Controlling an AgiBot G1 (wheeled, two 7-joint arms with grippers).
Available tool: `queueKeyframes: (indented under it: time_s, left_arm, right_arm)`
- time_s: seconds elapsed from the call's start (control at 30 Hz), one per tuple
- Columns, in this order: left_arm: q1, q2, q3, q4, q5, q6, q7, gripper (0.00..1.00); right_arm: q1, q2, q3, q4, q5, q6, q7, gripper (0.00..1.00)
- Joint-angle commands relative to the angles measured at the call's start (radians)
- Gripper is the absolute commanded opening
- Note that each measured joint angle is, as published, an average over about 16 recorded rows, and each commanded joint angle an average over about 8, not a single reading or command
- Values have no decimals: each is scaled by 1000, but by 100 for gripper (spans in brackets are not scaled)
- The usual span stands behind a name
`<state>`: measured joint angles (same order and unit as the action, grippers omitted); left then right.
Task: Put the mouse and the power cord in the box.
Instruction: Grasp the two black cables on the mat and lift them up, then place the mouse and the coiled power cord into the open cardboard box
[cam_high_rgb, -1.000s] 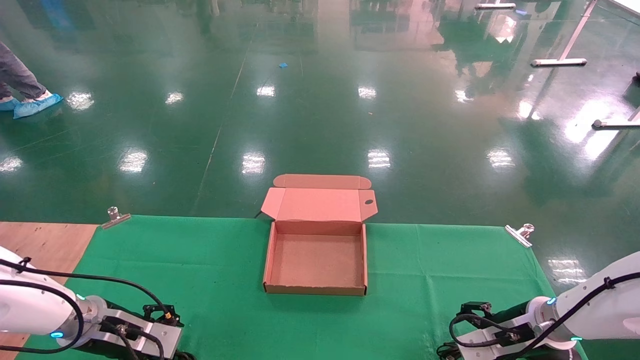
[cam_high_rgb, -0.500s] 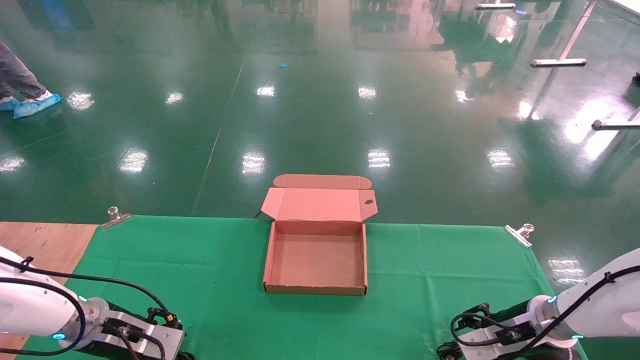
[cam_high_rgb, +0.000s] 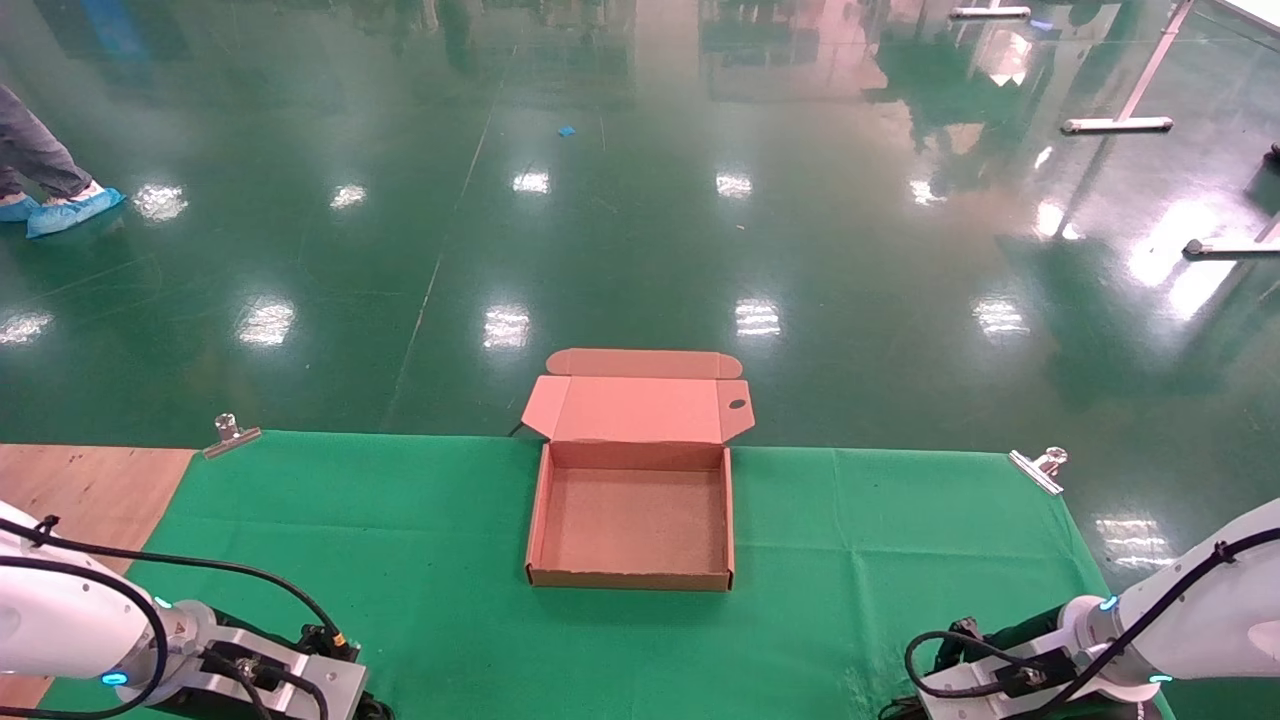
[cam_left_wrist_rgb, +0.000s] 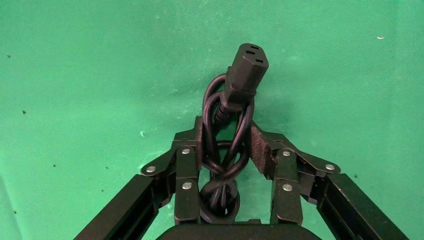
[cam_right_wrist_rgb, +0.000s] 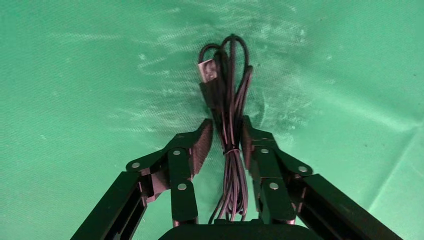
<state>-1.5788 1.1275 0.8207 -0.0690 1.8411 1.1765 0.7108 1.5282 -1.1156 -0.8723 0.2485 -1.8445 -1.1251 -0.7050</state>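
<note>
The box (cam_high_rgb: 630, 578) lies open and empty at the middle of the green cloth, its lid (cam_high_rgb: 640, 410) folded back over the far edge. In the left wrist view the power cord (cam_left_wrist_rgb: 247, 65), a thick black coil with a chunky plug, rests on the cloth. My left gripper (cam_left_wrist_rgb: 227, 127) is closing on its loops. In the right wrist view my right gripper (cam_right_wrist_rgb: 226, 125) is closing on the mouse's thin bundled cable (cam_right_wrist_rgb: 227, 90), whose USB plug (cam_right_wrist_rgb: 209, 71) shows beyond the fingertips. The mouse body is hidden. Both arms sit low at the near corners, left (cam_high_rgb: 270, 680) and right (cam_high_rgb: 1000, 680).
The green cloth (cam_high_rgb: 400, 540) is held by metal clips at the far left (cam_high_rgb: 232, 434) and far right (cam_high_rgb: 1040, 468). Bare wood tabletop (cam_high_rgb: 80, 490) shows at the left. Beyond lies shiny green floor, where a person's blue-covered feet (cam_high_rgb: 60, 205) stand far left.
Both wrists have stayed about where they were. The box has not moved.
</note>
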Motion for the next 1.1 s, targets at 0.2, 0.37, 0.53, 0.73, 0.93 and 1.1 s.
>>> queueKeyframes:
  time_s: [0.2, 0.37, 0.53, 0.73, 0.93, 1.1]
  left_arm:
    - [-4, 0, -2, 17, -3, 6, 10, 0]
    - [-21, -2, -2, 22, -3, 21, 12, 0]
    - [-58, -8, 0, 18, -1, 46, 12, 0]
    - [-122, -17, 2, 0, 3, 95, 6, 0]
    - [-204, -22, 7, -39, 11, 153, -14, 0]
    - [-281, -20, 13, -93, 23, 196, -46, 0]
  right_arm:
    - [7, -5, 2, -20, 5, -12, -13, 0]
    - [19, 0, 5, -22, 10, -30, -19, 0]
    - [48, 17, 15, -1, 26, -63, -22, 0]
    - [103, 56, 32, 67, 50, -126, -14, 0]
    - [164, 105, 51, 190, 77, -207, 34, 0]
    - [206, 138, 70, 331, 102, -261, 121, 0]
